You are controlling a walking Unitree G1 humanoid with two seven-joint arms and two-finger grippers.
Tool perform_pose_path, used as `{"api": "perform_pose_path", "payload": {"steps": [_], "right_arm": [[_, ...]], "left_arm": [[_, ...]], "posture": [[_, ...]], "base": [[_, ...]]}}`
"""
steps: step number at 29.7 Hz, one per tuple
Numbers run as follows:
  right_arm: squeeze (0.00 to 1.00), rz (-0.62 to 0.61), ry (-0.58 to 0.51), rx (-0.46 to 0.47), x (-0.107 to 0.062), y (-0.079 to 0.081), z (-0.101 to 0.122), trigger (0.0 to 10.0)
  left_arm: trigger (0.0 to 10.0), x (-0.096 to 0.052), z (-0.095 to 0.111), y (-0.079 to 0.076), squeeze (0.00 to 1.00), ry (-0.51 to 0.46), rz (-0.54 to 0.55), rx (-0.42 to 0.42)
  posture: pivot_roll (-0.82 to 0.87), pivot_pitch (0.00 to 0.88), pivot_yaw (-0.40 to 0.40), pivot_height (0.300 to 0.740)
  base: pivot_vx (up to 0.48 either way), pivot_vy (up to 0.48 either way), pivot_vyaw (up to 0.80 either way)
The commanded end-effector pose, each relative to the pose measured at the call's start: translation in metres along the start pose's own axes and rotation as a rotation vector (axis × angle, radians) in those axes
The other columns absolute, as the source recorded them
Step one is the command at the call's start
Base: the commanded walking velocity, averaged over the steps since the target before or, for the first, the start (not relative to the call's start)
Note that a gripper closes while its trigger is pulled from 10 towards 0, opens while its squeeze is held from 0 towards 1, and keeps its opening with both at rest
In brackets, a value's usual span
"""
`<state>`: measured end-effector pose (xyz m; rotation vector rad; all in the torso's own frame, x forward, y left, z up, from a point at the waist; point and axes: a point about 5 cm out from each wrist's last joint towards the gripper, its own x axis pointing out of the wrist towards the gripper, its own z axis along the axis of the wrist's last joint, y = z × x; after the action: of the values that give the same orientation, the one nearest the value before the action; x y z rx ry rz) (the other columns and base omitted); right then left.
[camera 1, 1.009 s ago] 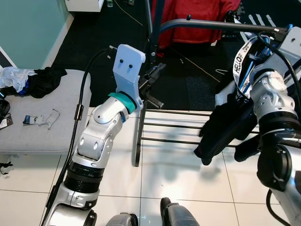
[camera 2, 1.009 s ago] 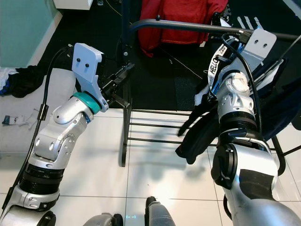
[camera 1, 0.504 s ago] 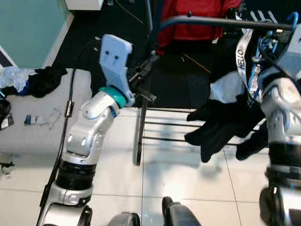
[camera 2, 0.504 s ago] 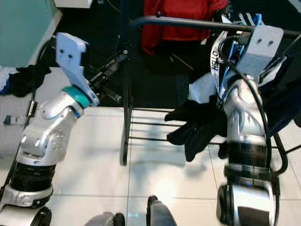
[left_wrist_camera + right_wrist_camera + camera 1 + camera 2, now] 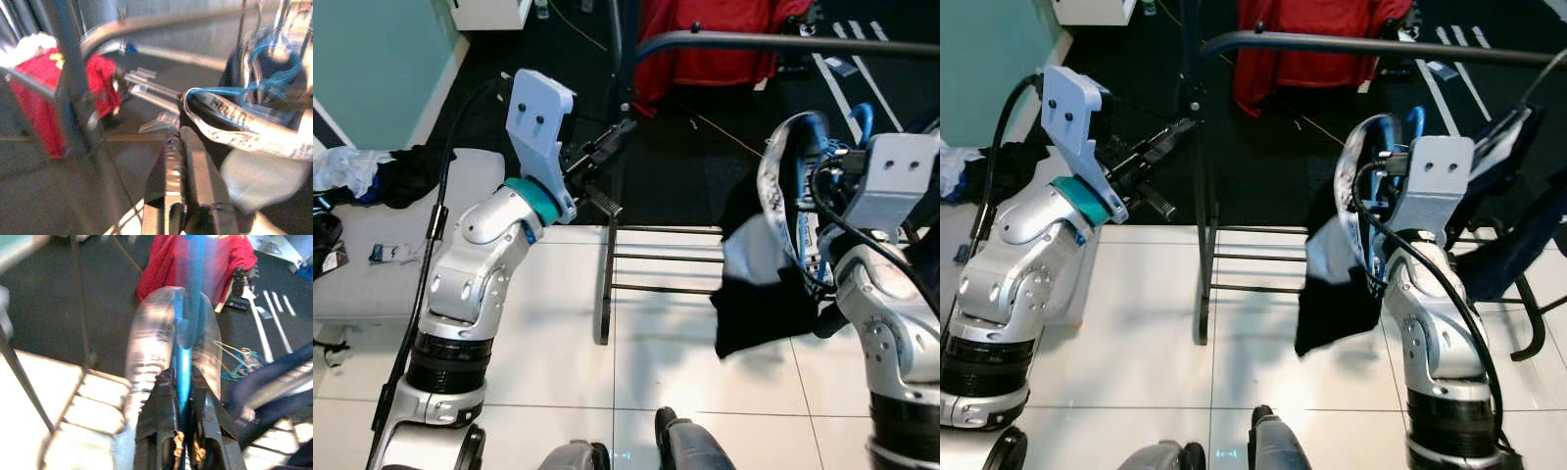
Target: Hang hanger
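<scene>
Stood before a dark clothes rack (image 5: 773, 43) with a red garment (image 5: 724, 39) hanging beyond its top rail. Held a blue hanger (image 5: 188, 328) clamped between the closed fingers of the right gripper (image 5: 185, 382), raised in front of the rack and below the rail, apart from it. Carried on the hanger a black-and-white garment (image 5: 759, 284) drooping toward the tiled floor (image 5: 656, 372), with a printed waistband at its top. Kept the left gripper (image 5: 607, 147) lifted beside the rack's upright post, fingers pressed together on nothing. Left a grey bench (image 5: 372, 284) strewn with crumpled clothes (image 5: 372, 171) off to the left.
</scene>
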<state>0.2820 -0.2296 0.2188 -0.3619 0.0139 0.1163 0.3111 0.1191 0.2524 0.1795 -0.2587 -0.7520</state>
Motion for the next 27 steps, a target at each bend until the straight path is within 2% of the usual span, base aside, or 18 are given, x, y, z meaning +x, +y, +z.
{"api": "perform_pose_path", "payload": {"steps": [1, 2, 3, 5, 6, 7, 12, 13, 14, 15, 16, 17, 19, 22, 27], "right_arm": [[0.00, 0.095, -0.034, -0.025, -0.003, 0.010, 0.006, 10.0], [0.00, 0.189, -0.027, -0.087, -0.009, 0.007, 0.007, 10.0], [0.00, 0.189, -0.027, -0.087, -0.009, 0.007, 0.007, 10.0], [0.00, 0.312, -0.024, -0.146, -0.017, 0.006, 0.014, 10.0], [0.00, 0.312, -0.024, -0.146, -0.017, 0.006, 0.014, 10.0], [0.00, 0.361, -0.048, -0.166, -0.020, 0.009, 0.020, 10.0], [0.00, 0.418, -0.102, -0.187, -0.023, 0.016, 0.029, 10.0], [0.00, 0.467, -0.161, -0.184, -0.022, 0.025, 0.036, 10.0], [0.00, 0.467, -0.161, -0.184, -0.022, 0.025, 0.036, 10.0], [0.00, 0.548, -0.232, -0.164, -0.022, 0.037, 0.045, 10.0], [0.00, 0.548, -0.232, -0.164, -0.022, 0.037, 0.045, 10.0], [0.00, 0.591, -0.250, -0.141, -0.023, 0.042, 0.047, 10.0], [0.00, 0.591, -0.250, -0.141, -0.023, 0.042, 0.047, 10.0], [0.00, 0.655, -0.290, -0.102, -0.026, 0.052, 0.051, 10.0], [0.00, 0.670, -0.329, -0.067, -0.031, 0.056, 0.059, 10.0]], "left_arm": [[10.0, -0.001, -0.001, -0.004, 0.00, 0.001, -0.035, 0.026], [10.0, -0.009, -0.005, -0.004, 0.00, 0.038, -0.057, 0.074], [10.0, -0.009, -0.005, -0.004, 0.00, 0.038, -0.057, 0.074], [10.0, -0.027, -0.013, -0.011, 0.00, 0.099, -0.125, 0.106], [10.0, -0.027, -0.013, -0.011, 0.00, 0.099, -0.125, 0.106], [10.0, -0.033, -0.015, -0.016, 0.00, 0.118, -0.155, 0.098], [10.0, -0.036, -0.017, -0.021, 0.00, 0.132, -0.170, 0.076], [10.0, -0.031, -0.020, -0.019, 0.00, 0.138, -0.124, 0.052], [10.0, -0.031, -0.020, -0.019, 0.00, 0.138, -0.124, 0.052], [10.0, -0.024, -0.024, -0.015, 0.41, 0.143, -0.049, 0.005], [10.0, -0.024, -0.024, -0.015, 0.41, 0.143, -0.049, 0.005], [10.0, -0.023, -0.025, -0.012, 1.00, 0.145, -0.013, -0.026], [10.0, -0.023, -0.025, -0.012, 1.00, 0.145, -0.013, -0.026], [10.0, -0.032, -0.032, -0.001, 1.00, 0.201, 0.102, -0.071], [10.0, -0.040, -0.037, 0.010, 1.00, 0.249, 0.190, -0.098]], "posture": [[-0.16, 0.149, 0.067, 0.740], [-0.16, 0.144, 0.058, 0.740], [-0.16, 0.144, 0.058, 0.740], [-0.15, 0.142, 0.055, 0.740], [-0.15, 0.142, 0.055, 0.740], [-0.14, 0.139, 0.058, 0.740], [-0.13, 0.135, 0.063, 0.740], [-0.13, 0.130, 0.078, 0.740], [-0.13, 0.130, 0.078, 0.740], [-0.14, 0.128, 0.084, 0.740], [-0.14, 0.128, 0.084, 0.740], [-0.13, 0.129, 0.083, 0.740], [-0.13, 0.129, 0.083, 0.740], [-0.12, 0.134, 0.086, 0.740], [-0.12, 0.136, 0.090, 0.740]], "base": [[0.000, 0.000, 0.00], [0.000, 0.000, 0.00], [0.000, 0.000, 0.00], [0.000, 0.000, 0.00], [0.000, 0.000, 0.00], [0.000, 0.000, 0.00], [0.000, 0.000, 0.00], [0.000, 0.000, 0.00], [0.000, 0.000, 0.00], [0.000, 0.000, 0.00], [0.000, 0.000, 0.00], [0.000, 0.000, 0.00], [0.000, 0.000, 0.00], [0.000, 0.000, 0.00], [0.000, 0.000, 0.00]]}}
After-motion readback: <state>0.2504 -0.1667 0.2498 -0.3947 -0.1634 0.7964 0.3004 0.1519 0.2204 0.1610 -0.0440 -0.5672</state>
